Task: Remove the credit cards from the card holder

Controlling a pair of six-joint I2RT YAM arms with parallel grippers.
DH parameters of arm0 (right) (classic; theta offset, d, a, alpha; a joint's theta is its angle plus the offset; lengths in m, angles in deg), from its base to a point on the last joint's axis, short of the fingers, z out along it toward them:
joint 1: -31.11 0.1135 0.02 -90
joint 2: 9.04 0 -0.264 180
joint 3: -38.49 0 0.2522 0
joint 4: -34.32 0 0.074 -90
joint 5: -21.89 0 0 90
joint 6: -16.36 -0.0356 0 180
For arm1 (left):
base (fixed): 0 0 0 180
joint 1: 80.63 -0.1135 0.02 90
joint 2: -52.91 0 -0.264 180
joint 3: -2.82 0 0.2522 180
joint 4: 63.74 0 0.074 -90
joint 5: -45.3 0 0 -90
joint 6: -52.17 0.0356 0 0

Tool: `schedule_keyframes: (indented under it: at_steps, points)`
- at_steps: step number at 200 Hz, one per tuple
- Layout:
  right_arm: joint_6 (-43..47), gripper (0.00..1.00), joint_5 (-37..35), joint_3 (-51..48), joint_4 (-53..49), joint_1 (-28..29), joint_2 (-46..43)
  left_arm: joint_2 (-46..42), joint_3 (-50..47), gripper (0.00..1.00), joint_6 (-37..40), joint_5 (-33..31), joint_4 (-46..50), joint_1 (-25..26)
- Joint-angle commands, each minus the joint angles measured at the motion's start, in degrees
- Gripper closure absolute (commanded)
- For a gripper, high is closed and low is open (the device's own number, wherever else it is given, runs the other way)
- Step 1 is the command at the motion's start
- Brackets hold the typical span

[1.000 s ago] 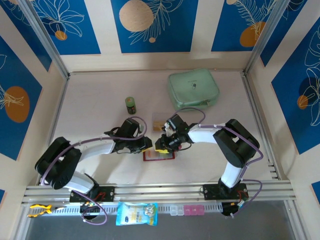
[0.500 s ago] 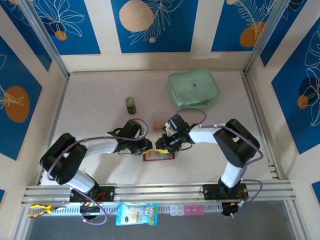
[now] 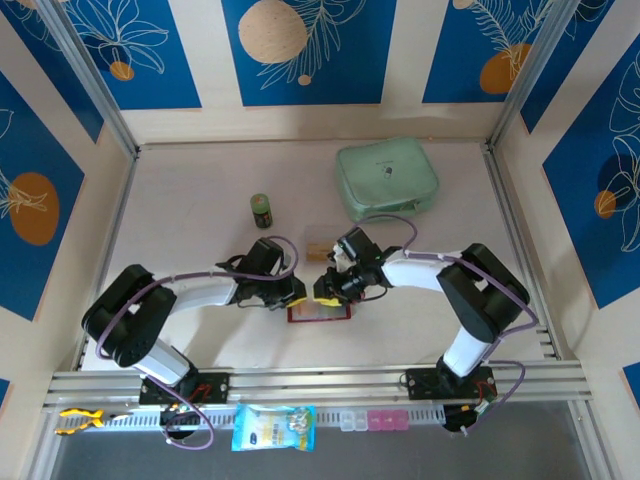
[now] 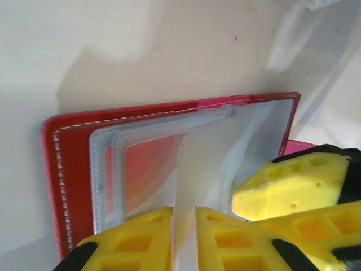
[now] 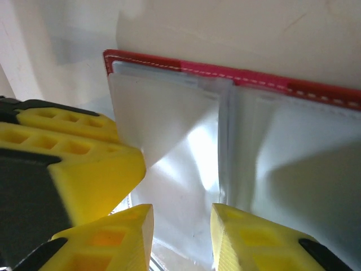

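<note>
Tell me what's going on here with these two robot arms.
Both arms meet over the open red card holder near the front of the table. The left gripper is pinched shut on a clear sleeve, holding it upright. The right gripper sits open, its fingers apart over the neighbouring sleeves. A tan card lies on the table just beyond the holder.

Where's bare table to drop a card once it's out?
Wide bare table left of the small green can, and a strip between card holder and front rail. Crowded centre: left gripper, right gripper, tan card behind.
</note>
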Motion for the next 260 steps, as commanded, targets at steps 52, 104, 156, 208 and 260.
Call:
schedule_keyframes:
  at_steps: [52,104,156,208,260]
  points:
    - [5.27,0.66,-6.02,3.8,-15.02,-3.27,-9.32,-0.29,5.53,0.81,0.55,2.34,1.86,1.45]
    - [6.08,0.66,-5.15,1.43,-16.81,-7.52,-14.17,4.3,8.79,0.79,-1.3,4.37,-1.7,3.73]
    - [6.6,0.66,-4.8,-0.1,-18.33,-9.25,-17.63,9.67,12.76,0.73,-1.68,5.37,-2.74,5.73]
    - [7.4,0.66,-4.45,-0.33,-19.82,-10.12,-19.51,12.82,15.83,0.61,-1.57,6.45,-3.32,6.66]
    - [6.95,0.66,-3.66,0.12,-19.46,-9.97,-18.57,10.2,15.51,0.56,-0.04,4.33,-1.23,6.31]
